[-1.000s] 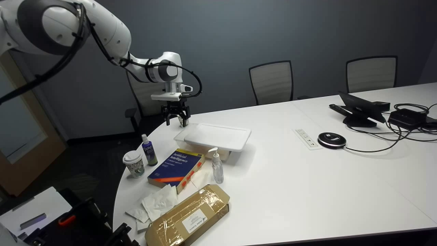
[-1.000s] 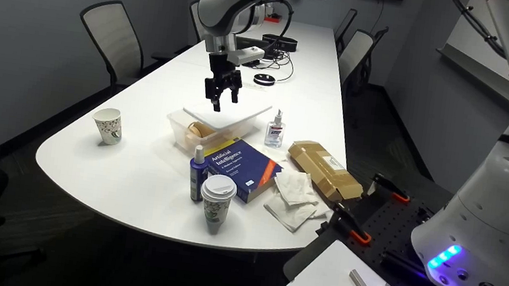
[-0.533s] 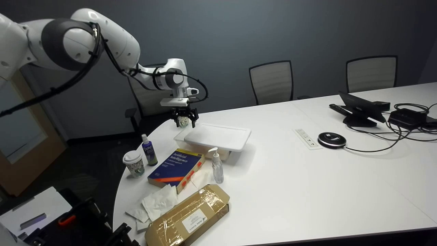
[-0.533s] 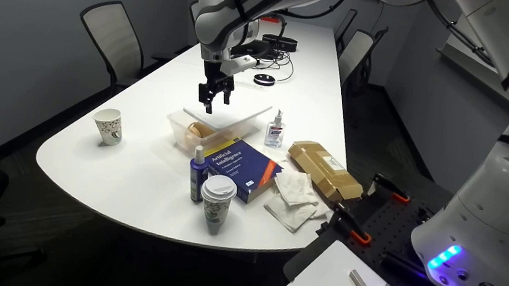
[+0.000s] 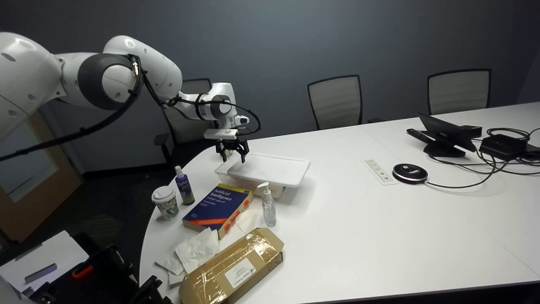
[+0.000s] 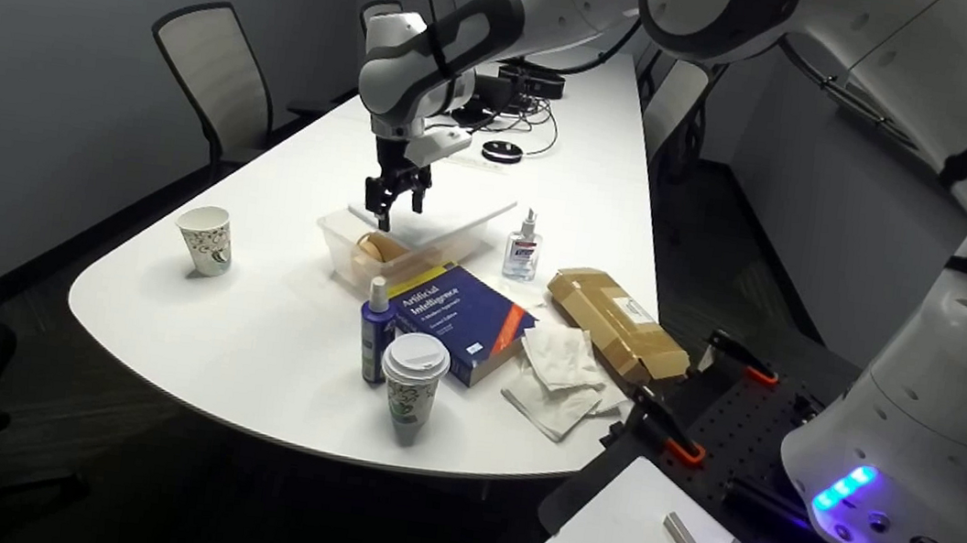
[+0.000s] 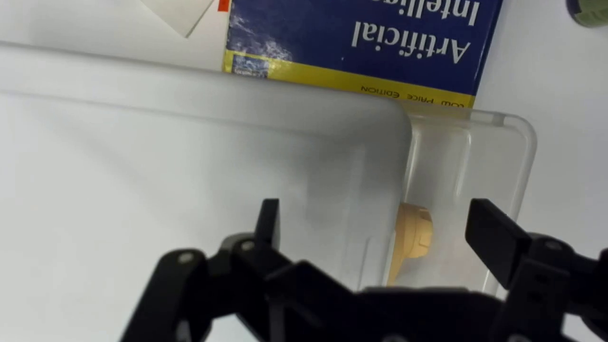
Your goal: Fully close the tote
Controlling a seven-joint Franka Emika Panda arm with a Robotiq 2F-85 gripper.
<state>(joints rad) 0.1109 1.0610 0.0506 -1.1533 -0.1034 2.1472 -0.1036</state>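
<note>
The tote is a shallow translucent bin, seen in both exterior views [image 5: 224, 175] [image 6: 343, 247]. Its white lid [image 5: 274, 169] [image 6: 448, 219] lies shifted lengthwise on top. The lid overhangs one end of the bin and leaves the opposite end uncovered. In the wrist view the lid [image 7: 190, 161] fills the left, and the bin's uncovered end [image 7: 489, 156] shows a tan object [image 7: 415, 232] inside, partly under the lid. My gripper [image 5: 234, 160] [image 6: 400, 216] [image 7: 375, 206] is open and empty over the lid's edge, one finger above the lid, the other above the opening. Contact cannot be told.
A blue book [image 6: 464, 320] lies against the tote's side. A sanitizer bottle [image 6: 522, 253], a purple spray bottle [image 6: 375, 332], a lidded cup [image 6: 413, 378] and another cup [image 6: 206, 239] stand nearby. Napkins [image 6: 563, 378] and a tan carton [image 6: 616, 320] lie closer to the robot base.
My gripper has come down and, in an exterior view, moved right toward the tote's uncovered end. It stays open. The tote and lid have not moved.
</note>
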